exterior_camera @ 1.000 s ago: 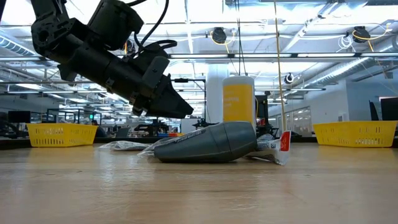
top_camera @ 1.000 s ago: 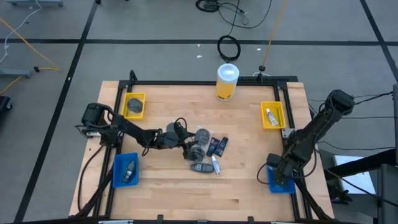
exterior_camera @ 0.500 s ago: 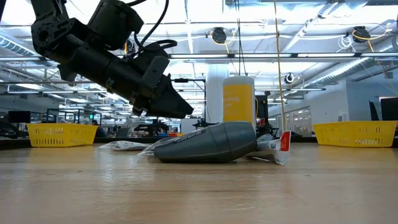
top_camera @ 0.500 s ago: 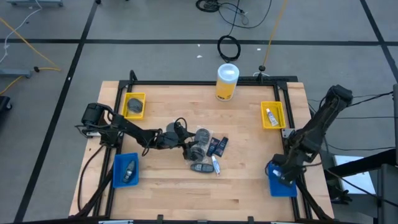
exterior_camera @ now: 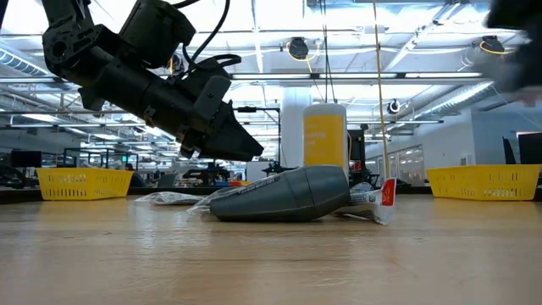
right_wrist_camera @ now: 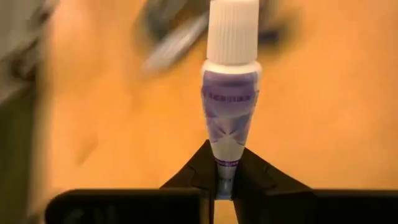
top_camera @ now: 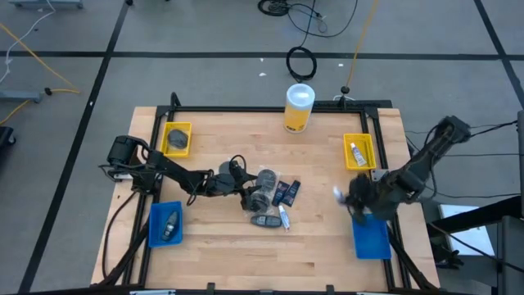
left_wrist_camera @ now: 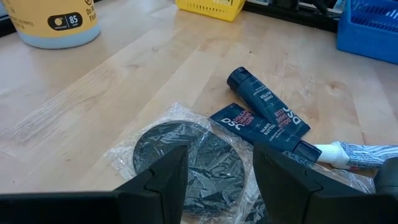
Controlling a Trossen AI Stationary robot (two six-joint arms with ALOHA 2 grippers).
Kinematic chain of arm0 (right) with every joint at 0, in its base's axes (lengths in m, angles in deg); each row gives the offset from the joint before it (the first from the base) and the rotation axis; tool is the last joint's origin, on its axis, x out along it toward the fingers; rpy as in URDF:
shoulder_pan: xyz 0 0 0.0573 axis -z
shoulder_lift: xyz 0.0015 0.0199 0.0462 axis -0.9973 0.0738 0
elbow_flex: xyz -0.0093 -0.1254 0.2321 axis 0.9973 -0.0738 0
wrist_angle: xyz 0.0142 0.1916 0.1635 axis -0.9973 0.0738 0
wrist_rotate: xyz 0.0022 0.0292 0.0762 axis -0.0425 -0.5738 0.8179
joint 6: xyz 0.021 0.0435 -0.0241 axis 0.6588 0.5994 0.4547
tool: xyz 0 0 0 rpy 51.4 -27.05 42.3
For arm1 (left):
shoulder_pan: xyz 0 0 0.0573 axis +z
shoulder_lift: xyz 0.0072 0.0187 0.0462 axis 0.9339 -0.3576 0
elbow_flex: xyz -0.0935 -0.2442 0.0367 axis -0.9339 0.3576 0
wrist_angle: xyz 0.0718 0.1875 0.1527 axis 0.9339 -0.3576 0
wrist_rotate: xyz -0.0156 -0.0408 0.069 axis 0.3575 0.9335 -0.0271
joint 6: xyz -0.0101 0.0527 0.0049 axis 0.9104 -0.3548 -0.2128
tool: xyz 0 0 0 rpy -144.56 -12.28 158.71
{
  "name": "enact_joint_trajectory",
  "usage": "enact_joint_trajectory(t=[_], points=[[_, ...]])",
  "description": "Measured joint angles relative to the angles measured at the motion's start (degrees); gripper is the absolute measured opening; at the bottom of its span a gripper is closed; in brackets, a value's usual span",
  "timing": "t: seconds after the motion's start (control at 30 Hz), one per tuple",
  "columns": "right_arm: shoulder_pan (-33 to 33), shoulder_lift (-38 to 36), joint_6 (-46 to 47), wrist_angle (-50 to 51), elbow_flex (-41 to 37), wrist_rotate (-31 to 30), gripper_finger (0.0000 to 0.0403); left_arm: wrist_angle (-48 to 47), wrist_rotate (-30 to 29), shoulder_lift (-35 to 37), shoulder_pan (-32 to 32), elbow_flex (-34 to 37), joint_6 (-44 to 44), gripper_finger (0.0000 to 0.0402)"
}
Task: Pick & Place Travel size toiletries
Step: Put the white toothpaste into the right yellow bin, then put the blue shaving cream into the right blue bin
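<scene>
The toiletries lie in a pile at mid-table: a round dark grey disc in clear wrap (left_wrist_camera: 186, 149), dark blue sachets (left_wrist_camera: 267, 118), a white tube (left_wrist_camera: 354, 152) and a dark grey bottle (exterior_camera: 288, 195). My left gripper (left_wrist_camera: 217, 180) is open and hangs just above the wrapped disc, touching nothing; it also shows in the low view (exterior_camera: 250, 151). My right gripper (top_camera: 345, 195) is over the table's right side, shut on a small white tube (right_wrist_camera: 231, 93). My right gripper pinches the small white tube by its flat crimped tail (right_wrist_camera: 225, 163) between its two fingers. The tube runs straight out from the fingers, and its white cap (right_wrist_camera: 232, 31) points toward the table's left. The tube is lifted clear of the table.
A large yellow cylinder with a white lid (top_camera: 299, 106) stands at the far edge. One yellow bin (top_camera: 177, 139) holds a disc, the other (top_camera: 359, 151) a white tube. The blue bin (top_camera: 165, 223) at near left holds a bottle; another blue bin (top_camera: 371, 238) sits near right.
My right gripper has swung from above the near-right blue bin up and toward the table's left and far side, fast enough to blur its view. The arm now enters the low view's top right corner. My left arm has kept still.
</scene>
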State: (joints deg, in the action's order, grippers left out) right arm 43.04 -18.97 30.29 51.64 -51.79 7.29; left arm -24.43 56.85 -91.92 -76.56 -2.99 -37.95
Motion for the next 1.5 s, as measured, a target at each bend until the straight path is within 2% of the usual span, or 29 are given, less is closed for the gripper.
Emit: enact_joint_trajectory(t=[0.1, 0.17, 0.27, 0.47, 0.57, 0.7, 0.8, 0.87, 1.13, 1.3, 1.5], points=[[6.7, 0.0, -3.9, 1.4, 0.0, -11.4, 0.0019, 0.0, 0.0, 0.0, 0.0, 0.0, 0.1, 0.0177], [12.2, 0.3, -5.1, 3.0, 0.0, -14.5, 0.0019, 0.0, 0.0, 0.0, 0.0, 0.0, 0.1, 0.0177], [21.3, 1.3, -6.5, 4.6, 0.0, -16.0, 0.0019, 0.0, 0.0, 0.0, 0.0, 0.0, 0.1, 0.0177], [39.7, 4.8, -8.5, 10.2, 0.0, -14.1, 0.0019, 0.0, 0.0, 0.0, 0.0, 0.0, 0.1, 0.0177], [48.1, 7.3, -8.2, 13.0, 0.0, -10.1, 0.0019, 0.0, 0.0, 0.0, 0.0, 0.0, 0.0, 0.0177], [56.3, 10.6, -11.7, 13.3, 0.0, -1.1, 0.0020, 0.0, 0.0, 0.0, 0.0, 0.0, -0.2, 0.0177], [59.7, 13.1, -14.2, 12.9, 0.0, 4.1, 0.0031, 0.0, 0.0, 0.0, -0.1, 0.0, -0.3, 0.0177], [60.8, 14.4, -15.9, 12.3, -0.7, 5.5, 0.0041, 0.0, 0.0, 0.0, -0.1, 0.0, -0.1, 0.0177], [64.5, 16.3, -15.9, 12.2, -2.2, 3.7, 0.0070, 0.0, 0.0, 0.0, -0.3, 0.0, -0.2, 0.0177], [64.9, 16.3, -15.4, 12.4, -2.2, 3.1, 0.0084, 0.0, 0.0, 0.0, -0.3, 0.0, -0.2, 0.0177], [64.9, 14.8, -17.4, 10.8, -2.0, 0.3, 0.0120, 0.0, 0.0, 0.0, -0.3, 0.0, -0.2, 0.0177]])
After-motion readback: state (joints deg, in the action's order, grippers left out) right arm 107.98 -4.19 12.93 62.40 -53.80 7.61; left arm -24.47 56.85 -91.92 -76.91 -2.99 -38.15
